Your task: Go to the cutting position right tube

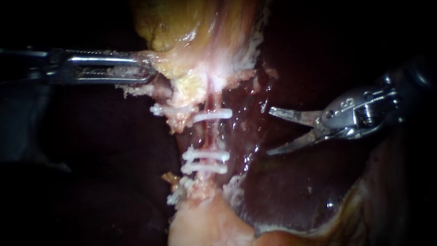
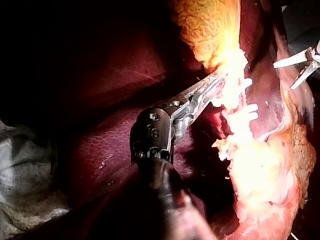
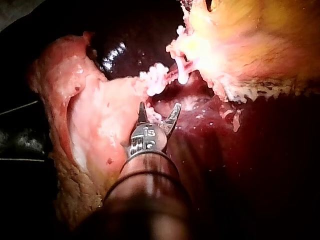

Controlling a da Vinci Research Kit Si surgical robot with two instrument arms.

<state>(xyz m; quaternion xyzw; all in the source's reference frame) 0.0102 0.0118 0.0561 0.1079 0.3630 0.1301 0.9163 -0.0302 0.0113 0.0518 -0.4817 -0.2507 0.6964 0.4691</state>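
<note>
Left instrument (image 1: pixel 148 68) level, pincer clamped on tissue (image 1: pixel 167 69), right instrument (image 1: pixel 268 131) pincer gaping

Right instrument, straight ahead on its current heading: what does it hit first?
Most likely the right tube, in the bare stretch between the upper clip and the two clips below. Depth is unclear, so the liver beneath the right instrument could touch first.
</note>
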